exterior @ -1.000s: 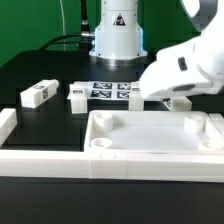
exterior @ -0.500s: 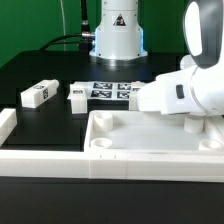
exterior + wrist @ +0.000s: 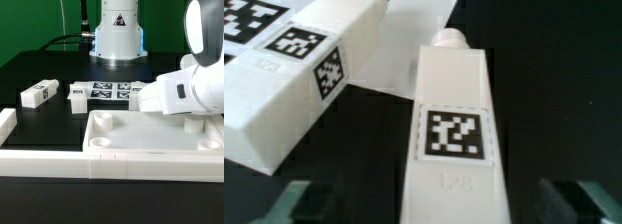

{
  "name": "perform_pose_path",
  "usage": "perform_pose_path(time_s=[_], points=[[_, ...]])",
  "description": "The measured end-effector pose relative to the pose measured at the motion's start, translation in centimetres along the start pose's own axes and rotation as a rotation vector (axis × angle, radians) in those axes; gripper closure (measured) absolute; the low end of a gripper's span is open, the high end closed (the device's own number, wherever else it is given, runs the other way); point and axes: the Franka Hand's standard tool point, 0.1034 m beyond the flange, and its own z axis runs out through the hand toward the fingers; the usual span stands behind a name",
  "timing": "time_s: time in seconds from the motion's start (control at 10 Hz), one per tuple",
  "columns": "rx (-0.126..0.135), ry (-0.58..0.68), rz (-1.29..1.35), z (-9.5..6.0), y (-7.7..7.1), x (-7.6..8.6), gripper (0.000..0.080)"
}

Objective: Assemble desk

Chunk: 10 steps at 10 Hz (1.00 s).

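Observation:
The desk top (image 3: 150, 142), a large white tray with a raised rim and corner sockets, lies at the front. My gripper (image 3: 190, 122) is low behind its far right corner, mostly hidden by the white hand. In the wrist view a long white leg (image 3: 452, 110) with a square tag lies between my fingers, next to another tagged leg (image 3: 295, 70). My gripper (image 3: 434, 202) is open, and a dark gap shows between each fingertip (image 3: 295, 200) and the leg. Two more legs (image 3: 36, 94) (image 3: 77, 97) lie on the black table at the exterior view's left.
The marker board (image 3: 112, 90) lies flat in front of the robot base (image 3: 117, 35). A white border rail (image 3: 10, 128) runs along the exterior view's left and continues across the front (image 3: 45, 160), beside the tray.
The arm has turned a little, almost in place, behind the tray's far right corner. Over the last half second it has hardly moved.

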Motion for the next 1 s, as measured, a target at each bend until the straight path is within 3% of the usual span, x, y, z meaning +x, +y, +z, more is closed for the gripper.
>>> perform_pose_path(time_s=[0.1,0.2,0.3,0.8,1.0], points=[[0.001,0.0,0.0,0.0,0.0,0.0,0.0407],[0.0,0.0,0.0,0.0,0.0,0.0,0.0407],[-0.001,0.0,-0.001,0.0,-0.1,0.0,0.0512],[-0.002,0.004,-0.01,-0.3,-0.3,-0.2,0.0512],[0.002,0.011,-0.015,-2.2,-0.6,-2.1,0.0512]])
